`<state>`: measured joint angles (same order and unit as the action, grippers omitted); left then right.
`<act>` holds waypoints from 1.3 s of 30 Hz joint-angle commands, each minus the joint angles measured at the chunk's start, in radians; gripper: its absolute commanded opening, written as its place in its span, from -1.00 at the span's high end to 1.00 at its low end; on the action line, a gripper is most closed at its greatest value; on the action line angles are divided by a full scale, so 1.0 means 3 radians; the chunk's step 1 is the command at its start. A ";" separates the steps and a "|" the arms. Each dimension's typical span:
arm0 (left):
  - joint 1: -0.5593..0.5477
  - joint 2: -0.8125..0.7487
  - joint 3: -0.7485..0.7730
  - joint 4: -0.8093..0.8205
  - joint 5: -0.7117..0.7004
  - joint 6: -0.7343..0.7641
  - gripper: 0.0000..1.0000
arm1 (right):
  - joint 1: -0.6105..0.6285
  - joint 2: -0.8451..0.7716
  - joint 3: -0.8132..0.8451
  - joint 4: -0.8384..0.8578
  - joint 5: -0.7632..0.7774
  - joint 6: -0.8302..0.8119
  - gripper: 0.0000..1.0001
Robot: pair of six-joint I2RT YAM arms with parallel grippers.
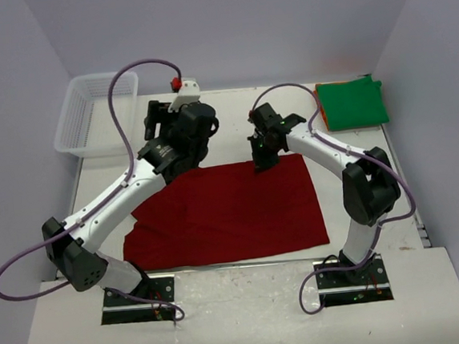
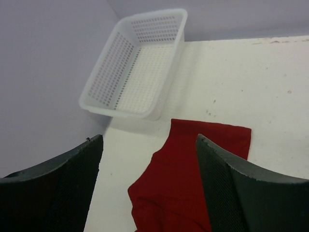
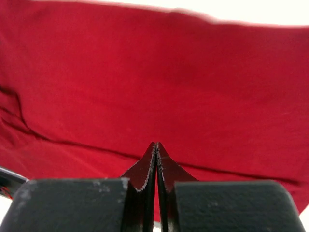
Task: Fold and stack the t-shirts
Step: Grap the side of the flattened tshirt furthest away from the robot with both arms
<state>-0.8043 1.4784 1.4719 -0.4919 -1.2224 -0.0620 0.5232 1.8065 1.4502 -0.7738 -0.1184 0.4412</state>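
While the left gripper (image 2: 148,140) gapes above the dark red t-shirt (image 1: 233,212), the right gripper (image 3: 156,145) stays out of it, fingers pressed together. Cloth lies just beyond them.

White table (image 1: 228,112) (scuffed), pale lavender walls (image 1: 241,26) on three sides, even light.

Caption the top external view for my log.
Left tool and right tool at the far edge of a spread red shirt; folded green shirt far right, basket far left.

Matt, softly creased red cloth t-shirt (image 1: 233,212); scuffed, speckled white tabletop (image 2: 251,82); translucent, perforated plastic basket (image 2: 107,72).
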 commanded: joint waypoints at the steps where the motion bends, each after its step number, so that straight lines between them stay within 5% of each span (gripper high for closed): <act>1: 0.0195 -0.0045 -0.0008 -0.0651 0.0602 -0.0800 -0.57 | 0.0265 -0.0044 -0.0089 0.0135 0.0174 0.0109 1.00; 8: 0.0758 0.0144 0.0120 -0.0656 0.1675 -0.0985 -0.59 | 0.0327 -0.0069 -0.0140 0.0155 0.0187 0.0120 1.00; 22: 0.1842 0.0462 0.0131 -0.0570 0.3214 -0.1332 -0.59 | 0.0730 -0.0663 -0.1382 0.0825 -0.0244 0.0452 1.00; 39: 0.1991 0.0257 -0.0049 -0.0406 0.3461 -0.1425 -0.59 | 0.0772 -0.0239 -0.1853 0.1117 0.0226 0.1070 1.00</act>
<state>-0.2192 1.6127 1.4708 -0.6567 -0.2161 -0.4767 0.7517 1.6844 0.9253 -0.4725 -0.1566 0.6979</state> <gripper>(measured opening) 0.791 0.003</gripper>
